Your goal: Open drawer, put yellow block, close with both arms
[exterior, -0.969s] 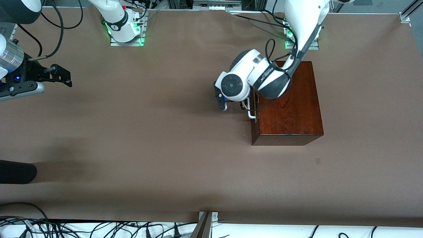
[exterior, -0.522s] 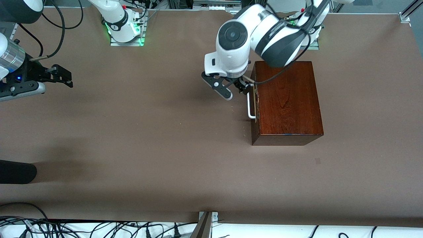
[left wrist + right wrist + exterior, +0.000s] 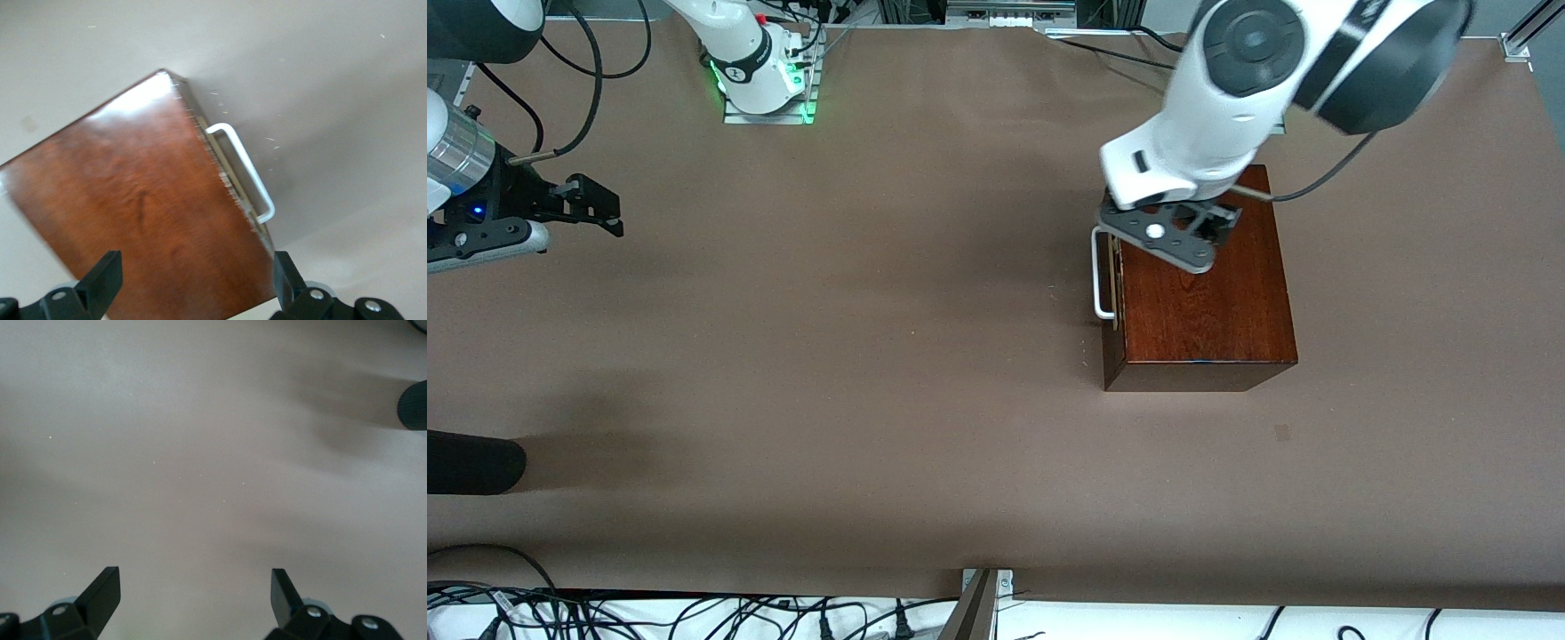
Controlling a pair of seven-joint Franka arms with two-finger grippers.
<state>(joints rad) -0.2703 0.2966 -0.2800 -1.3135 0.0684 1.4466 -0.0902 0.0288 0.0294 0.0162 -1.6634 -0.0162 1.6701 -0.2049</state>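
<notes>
The dark red-brown wooden box [image 3: 1209, 293] stands toward the left arm's end of the table. Its drawer [image 3: 1113, 267] is pushed in, with the white bar handle [image 3: 1099, 276] on its front. My left gripper [image 3: 1178, 238] is open and empty, up in the air over the box top. The left wrist view shows its fingers [image 3: 101, 280] spread over the box top [image 3: 133, 200], with the handle [image 3: 243, 170] beside. My right gripper [image 3: 605, 209] is open and empty, waiting over bare table at the right arm's end [image 3: 193, 593]. The yellow block is out of view.
A dark rounded object [image 3: 471, 462] lies at the table's edge on the right arm's end; it also shows in the right wrist view [image 3: 413, 405]. Cables [image 3: 694, 613] run along the edge nearest the front camera. The brown table cover [image 3: 871, 356] is bare in the middle.
My left gripper has risen from beside the drawer handle and swung over the box top. The drawer stays shut. The right arm has not moved.
</notes>
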